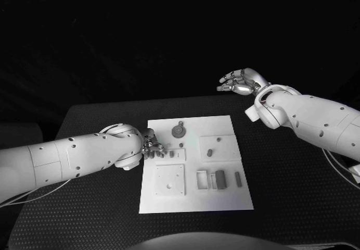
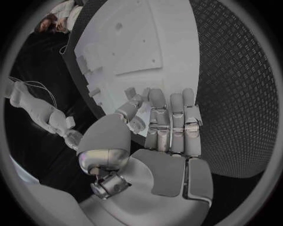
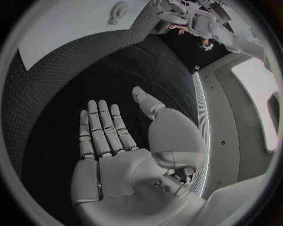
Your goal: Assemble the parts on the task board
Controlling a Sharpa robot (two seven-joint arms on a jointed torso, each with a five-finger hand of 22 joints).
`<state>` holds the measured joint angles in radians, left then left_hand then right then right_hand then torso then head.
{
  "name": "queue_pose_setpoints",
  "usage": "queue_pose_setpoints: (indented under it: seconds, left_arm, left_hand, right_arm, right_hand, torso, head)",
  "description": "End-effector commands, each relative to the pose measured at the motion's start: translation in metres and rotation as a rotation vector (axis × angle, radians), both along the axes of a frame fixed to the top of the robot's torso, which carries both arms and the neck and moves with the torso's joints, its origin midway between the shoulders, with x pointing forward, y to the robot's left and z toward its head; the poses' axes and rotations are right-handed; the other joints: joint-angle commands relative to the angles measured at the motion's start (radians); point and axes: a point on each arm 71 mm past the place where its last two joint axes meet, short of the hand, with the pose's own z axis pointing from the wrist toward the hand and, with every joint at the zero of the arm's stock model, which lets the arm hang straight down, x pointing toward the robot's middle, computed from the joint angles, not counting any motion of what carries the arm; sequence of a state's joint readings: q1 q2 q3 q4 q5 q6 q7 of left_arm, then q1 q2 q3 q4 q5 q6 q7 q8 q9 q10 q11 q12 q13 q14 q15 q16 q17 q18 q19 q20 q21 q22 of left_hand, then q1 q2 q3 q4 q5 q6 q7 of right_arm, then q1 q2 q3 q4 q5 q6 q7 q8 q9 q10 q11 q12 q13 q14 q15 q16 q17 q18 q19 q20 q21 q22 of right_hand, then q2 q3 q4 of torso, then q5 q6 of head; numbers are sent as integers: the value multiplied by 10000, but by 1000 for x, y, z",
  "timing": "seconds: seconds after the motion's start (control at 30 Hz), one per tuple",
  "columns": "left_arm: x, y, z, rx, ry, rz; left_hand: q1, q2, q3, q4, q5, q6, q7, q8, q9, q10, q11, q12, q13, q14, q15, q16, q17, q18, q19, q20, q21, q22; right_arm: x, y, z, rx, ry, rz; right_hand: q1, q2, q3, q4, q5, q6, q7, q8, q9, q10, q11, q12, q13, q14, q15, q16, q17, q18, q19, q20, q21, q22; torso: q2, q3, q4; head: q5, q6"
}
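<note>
The white task board (image 1: 225, 200) lies in the middle of the black table. Grey parts rest on it: a round piece with a tab (image 1: 179, 130), a small peg (image 1: 210, 152), a square plate (image 1: 170, 179), two rectangular frames (image 1: 202, 178) and a thin bar (image 1: 238, 179). My left hand (image 1: 152, 147) hangs at the board's left edge, fingers curled and nearly closed, holding nothing (image 2: 171, 122). My right hand (image 1: 241, 82) is raised beyond the board's far right corner, palm bare and fingers close together. The board (image 3: 70, 28) and round piece (image 3: 120, 10) lie far from it.
Black textured tabletop (image 1: 292, 177) surrounds the board on all sides, with wide room to the right. A cable (image 1: 341, 166) trails under my right arm near the table's right edge.
</note>
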<state>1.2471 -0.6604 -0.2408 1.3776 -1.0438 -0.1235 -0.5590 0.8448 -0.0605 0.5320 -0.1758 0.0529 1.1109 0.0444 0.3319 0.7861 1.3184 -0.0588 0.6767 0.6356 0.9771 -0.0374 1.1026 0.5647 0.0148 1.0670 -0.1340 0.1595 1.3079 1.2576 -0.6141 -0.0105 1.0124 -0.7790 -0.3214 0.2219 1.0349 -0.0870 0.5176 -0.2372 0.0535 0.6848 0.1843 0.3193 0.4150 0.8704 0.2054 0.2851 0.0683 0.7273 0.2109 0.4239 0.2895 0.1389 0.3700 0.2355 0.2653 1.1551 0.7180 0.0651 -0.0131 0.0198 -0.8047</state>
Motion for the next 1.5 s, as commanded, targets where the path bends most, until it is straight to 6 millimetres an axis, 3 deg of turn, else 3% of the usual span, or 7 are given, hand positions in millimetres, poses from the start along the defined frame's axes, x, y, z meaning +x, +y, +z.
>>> queue_pose_setpoints:
  seconds: [0.03, 0.3, 0.9, 1.0, 1.13, 1.37, 1.5]
  left_arm:
    - [1, 1, 0, 53, 53, -62]
    - [0, -2, 0, -122, 110, -39]
    - [6, 16, 4, -491, -701, 709]
    - [8, 22, 9, -876, -1298, 872]
    - [14, 22, 23, -2162, -2414, 747]
    - [19, 3, 39, -3300, -4251, -607]
    - [20, -14, 45, -3228, -5353, -1988]
  left_hand:
    - [132, 15, -25, -99, -46, -46, 30, 16, -3, -42, -4, -28, 17, 71, -17, -41, 16, -148, 54, -10, -32, 186]
    - [-703, -357, -735, 107, -45, -81, 34, 24, -15, -72, 2, -53, 45, 44, 0, -62, 40, -137, 27, 6, -85, 160]
    - [-1211, -391, -1518, -150, -39, -431, 98, -134, -111, -216, 44, -140, 86, -53, -52, -128, 71, -111, -17, -41, -263, 78]
    - [-875, -306, -1531, -523, -38, -869, 286, -301, -159, -520, 227, -269, 69, -329, 46, -255, 44, -148, -238, 52, -412, 50]
    - [416, -109, -1216, -1106, 61, -1260, 557, -360, -161, -1331, 531, -794, -157, -1114, 468, -699, -118, -148, -958, 483, -809, -29]
    - [2674, -492, 334, -1100, -11, -1432, 763, -393, -371, -1915, 935, -1857, -781, -1691, 1008, -1360, -489, -137, -1706, 997, -948, -142]
    - [3114, -687, 643, -1110, -17, -1543, 799, -615, -630, -2447, 1397, -2944, -1452, -1348, 933, -1318, -505, -98, -1472, 936, -822, -128]
  right_arm:
    - [0, 1, 0, 19, -21, 137]
    - [0, 2, 0, 26, -21, 156]
    - [0, 1, 0, 21, -35, 126]
    - [0, 0, 0, 19, -41, 115]
    - [0, -1, 0, 12, -41, 92]
    - [0, -1, 0, 12, -38, 96]
    - [0, 0, 0, 17, -27, 121]
  right_hand:
    - [-50, -9, -39, 18, -36, -83, 562, 43, -15, 69, 10, -49, 0, 13, 47, -48, 0, -85, -22, -7, -49, 11]
    - [-52, -12, -41, 21, -36, -84, 562, 44, -18, 71, 10, -53, 0, 13, 48, -50, 1, -85, -22, -7, -54, 15]
    - [-55, -13, -42, 27, -36, -86, 563, 48, -23, 75, 10, -63, 0, 12, 48, -55, 1, -86, -21, -7, -63, 23]
    - [-54, -13, -42, 27, -36, -86, 562, 48, -24, 76, 10, -64, 0, 12, 48, -56, 1, -86, -21, -7, -65, 25]
    - [-52, -12, -41, 27, -36, -86, 562, 49, -25, 77, 10, -66, 0, 12, 48, -57, 2, -86, -21, -8, -67, 27]
    - [-49, -10, -39, 27, -36, -86, 561, 51, -26, 79, 10, -69, 0, 14, 48, -58, 2, -86, -20, -9, -69, 30]
    - [-47, -8, -38, 26, -36, -86, 561, 52, -27, 81, 9, -71, 0, 15, 48, -58, 3, -85, -18, -9, -71, 32]
  torso:
    - [1, -3, 4]
    - [5, -4, 1]
    - [1, 12, -10]
    - [-2, 10, -12]
    - [5, 18, -21]
    - [15, 2, -3]
    - [17, -5, -1]
  head:
    - [-3, -4]
    - [-8, 0]
    - [-24, 36]
    - [-56, 85]
    - [-85, 138]
    - [-125, 212]
    - [-119, 238]
